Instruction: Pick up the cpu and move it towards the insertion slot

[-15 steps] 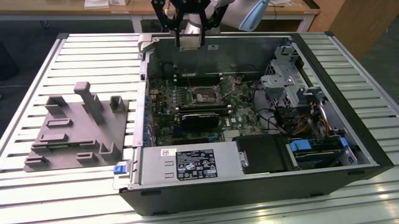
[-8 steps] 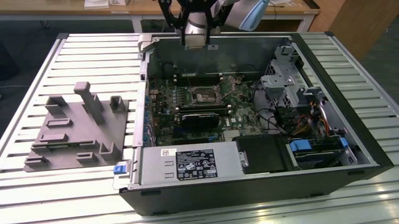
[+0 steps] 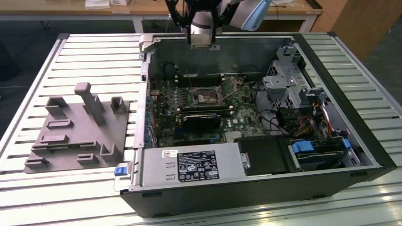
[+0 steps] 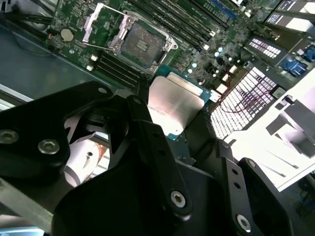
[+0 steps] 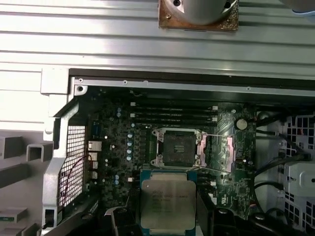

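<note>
Gripping the small flat square cpu [image 4: 174, 105] with its silvery metal top and green edge, the black metal gripper [image 4: 167, 123] is seen closed on the chip, its dark fingers [image 4: 147, 132] pressed against the chip's sides in the second wrist view. Much of the gripper's body is cut off at the frame edges there, and in the exterior view it is hard to make out at the top edge, above the rear wall of the case.

One large black open computer case [image 3: 351, 160] is laid on its side on a ribbed metal table [image 3: 94, 52]. Inside it, one green motherboard [image 3: 238, 101] is shown, partly hidden by cables and drive cages on the exterior view's right. One grey plastic fixture plate [image 3: 75, 136] with raised blocks is set on the table at the exterior view's left, just beside the case. One black rectangular card [image 3: 202, 121] is mounted across the board, near the socket.

One insertion slot [image 5: 177, 147], a square socket with a dark centre framed by a silvery bracket, is seen with its bracket swung open. In the first wrist view the cpu [image 5: 167, 200] is held apart from the slot, beside it, not seated. Four dark memory slots [image 5: 172, 112] are counted on the slot's other side.
</note>
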Available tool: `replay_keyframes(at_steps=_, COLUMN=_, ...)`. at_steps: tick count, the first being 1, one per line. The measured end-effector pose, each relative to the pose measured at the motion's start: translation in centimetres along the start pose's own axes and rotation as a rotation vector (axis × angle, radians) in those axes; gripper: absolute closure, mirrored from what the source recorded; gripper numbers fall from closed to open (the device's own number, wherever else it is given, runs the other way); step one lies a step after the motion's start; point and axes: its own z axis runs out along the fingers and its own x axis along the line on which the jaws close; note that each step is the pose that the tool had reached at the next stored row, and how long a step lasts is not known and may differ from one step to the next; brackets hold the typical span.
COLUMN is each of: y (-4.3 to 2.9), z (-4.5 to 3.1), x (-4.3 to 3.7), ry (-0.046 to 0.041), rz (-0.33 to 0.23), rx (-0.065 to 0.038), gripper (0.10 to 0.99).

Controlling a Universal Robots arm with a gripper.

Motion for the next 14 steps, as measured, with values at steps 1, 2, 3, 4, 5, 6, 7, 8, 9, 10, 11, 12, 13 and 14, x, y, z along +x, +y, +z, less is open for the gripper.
replay_keyframes(at_steps=1, y=0.06, z=0.01, x=-0.09, ry=-0.0001, rz=0.0, rx=0.0, gripper=0.545)
replay_keyframes(at_steps=2, y=0.12, z=0.02, x=-0.17, ry=0.0, rz=0.0, rx=0.0, gripper=0.545)
replay_keyframes(at_steps=3, y=0.2, z=0.04, x=-0.26, ry=0.0, rz=0.0, rx=0.0, gripper=0.545)
replay_keyframes(at_steps=4, y=0.33, z=0.05, x=-0.39, ry=0.0, rz=0.0, rx=0.0, gripper=0.545)
replay_keyframes(at_steps=5, y=0.48, z=0.06, x=-0.54, ry=0.0, rz=0.0, rx=0.0, gripper=0.545)
replay_keyframes(at_steps=6, y=0.54, z=0.06, x=-0.67, ry=-0.0001, rz=0.0, rx=0.0, gripper=0.545)
replay_keyframes(at_steps=7, y=0.58, z=0.07, x=-0.78, ry=-0.0003, rz=0.0, rx=0.0, gripper=0.545)
replay_keyframes(at_steps=8, y=0.66, z=0.08, x=-0.94, ry=-0.0004, rz=0.0, rx=0.0, gripper=0.545)
replay_keyframes(at_steps=9, y=0.71, z=0.08, x=-1.1, ry=-0.0006, rz=0.0, rx=0.0, gripper=0.545)
replay_keyframes(at_steps=10, y=0.76, z=0.08, x=-1.28, ry=-0.0009, rz=0.0, rx=0.0, gripper=0.545)
replay_keyframes(at_steps=11, y=0.86, z=0.09, x=-1.51, ry=-0.0014, rz=0.0, rx=0.0, gripper=0.545)
replay_keyframes(at_steps=12, y=0.89, z=0.09, x=-1.63, ry=-0.0018, rz=0.0, rx=0.0, gripper=0.545)
replay_keyframes(at_steps=13, y=0.94, z=0.11, x=-1.79, ry=-0.0023, rz=0.0, rx=0.0, gripper=0.545)
replay_keyframes(at_steps=14, y=1.01, z=0.12, x=-2.0, ry=-0.0027, rz=0.0, rx=0.0, gripper=0.545)
